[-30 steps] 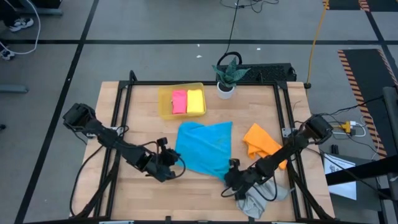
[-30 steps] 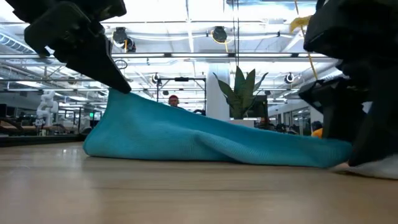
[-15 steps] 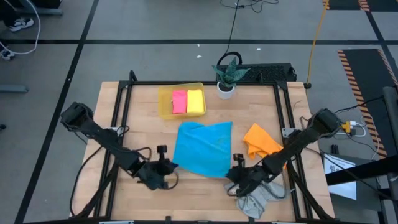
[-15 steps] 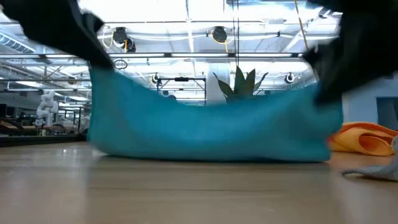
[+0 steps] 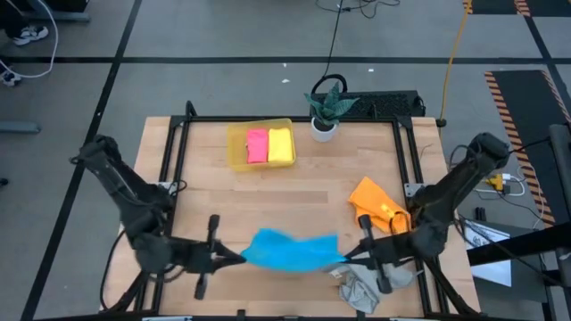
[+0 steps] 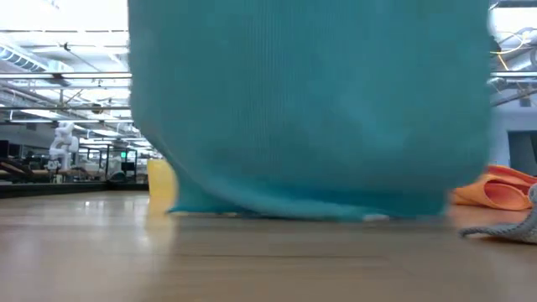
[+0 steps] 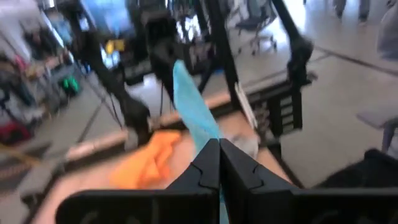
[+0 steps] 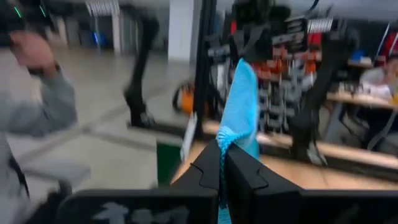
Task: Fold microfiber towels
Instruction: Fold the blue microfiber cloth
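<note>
On your left, the left gripper point(image 5: 239, 257) sat near the table's front edge, its fingers pinched tight on one corner of the bright blue towel point(image 5: 290, 251). The cloth stretched from there across to the right gripper point(image 5: 348, 258), which was clamped on the opposite corner — so you had it held up between the two arms, sagging a little in the middle, its lower edge just above the table point(image 5: 205, 192). Behind, the yellow tray point(image 5: 234, 147) held the pink towel point(image 5: 257, 145) and the yellow towel point(image 5: 281, 145) side by side. To the right lay the orange towel point(image 5: 373, 200), rumpled, and the light grey towel point(image 5: 361, 287) in a heap under the right gripper.
</note>
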Available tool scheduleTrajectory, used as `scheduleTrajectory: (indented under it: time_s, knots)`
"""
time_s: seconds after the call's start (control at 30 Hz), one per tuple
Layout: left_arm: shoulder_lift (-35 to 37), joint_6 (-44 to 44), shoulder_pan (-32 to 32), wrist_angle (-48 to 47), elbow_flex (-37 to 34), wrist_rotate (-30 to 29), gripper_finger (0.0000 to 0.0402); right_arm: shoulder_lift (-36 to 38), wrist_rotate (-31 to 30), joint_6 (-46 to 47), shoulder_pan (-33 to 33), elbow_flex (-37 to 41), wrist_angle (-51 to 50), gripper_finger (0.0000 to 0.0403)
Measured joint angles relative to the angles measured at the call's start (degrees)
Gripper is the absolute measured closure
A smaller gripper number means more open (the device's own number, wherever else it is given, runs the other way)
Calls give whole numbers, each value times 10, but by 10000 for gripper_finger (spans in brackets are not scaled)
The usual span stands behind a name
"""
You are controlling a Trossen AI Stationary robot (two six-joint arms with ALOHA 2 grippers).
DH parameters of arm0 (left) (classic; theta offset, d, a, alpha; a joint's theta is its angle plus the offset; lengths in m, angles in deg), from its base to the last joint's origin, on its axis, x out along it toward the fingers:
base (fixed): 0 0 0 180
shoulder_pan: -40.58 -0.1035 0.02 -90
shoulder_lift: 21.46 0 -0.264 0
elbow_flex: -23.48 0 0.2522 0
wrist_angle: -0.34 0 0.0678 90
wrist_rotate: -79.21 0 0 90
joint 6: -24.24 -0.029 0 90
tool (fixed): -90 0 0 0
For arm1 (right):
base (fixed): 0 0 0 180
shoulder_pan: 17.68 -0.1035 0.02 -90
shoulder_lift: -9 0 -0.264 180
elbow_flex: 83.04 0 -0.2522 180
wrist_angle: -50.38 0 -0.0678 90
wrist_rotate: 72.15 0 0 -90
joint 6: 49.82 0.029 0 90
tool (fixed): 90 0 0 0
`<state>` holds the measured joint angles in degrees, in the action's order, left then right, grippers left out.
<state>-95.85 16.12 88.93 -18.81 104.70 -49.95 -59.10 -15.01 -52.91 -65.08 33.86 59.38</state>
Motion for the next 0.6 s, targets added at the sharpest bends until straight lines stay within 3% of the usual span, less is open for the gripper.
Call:
scheduleTrajectory:
  time_s: [0.1, 0.2, 0.33, 0.43, 0.6]
  knots:
    - [1, -39, 2, -11, 38, -26, 398, 22, 0, -6, -3, 0, 29, 402]
    - [0, -51, -7, -41, 50, -107, 398, 49, -11, -7, -1, 0, 16, 402]
    - [0, -17, -32, -128, 43, -202, 398, 72, -113, -5, 21, 0, -65, 402]
    - [0, 62, -66, -203, 17, -223, 397, 73, -167, 50, 64, 0, -170, 402]
    - [-1, 151, -132, -215, -76, -226, 398, 55, -164, 116, 154, 39, -238, 402]
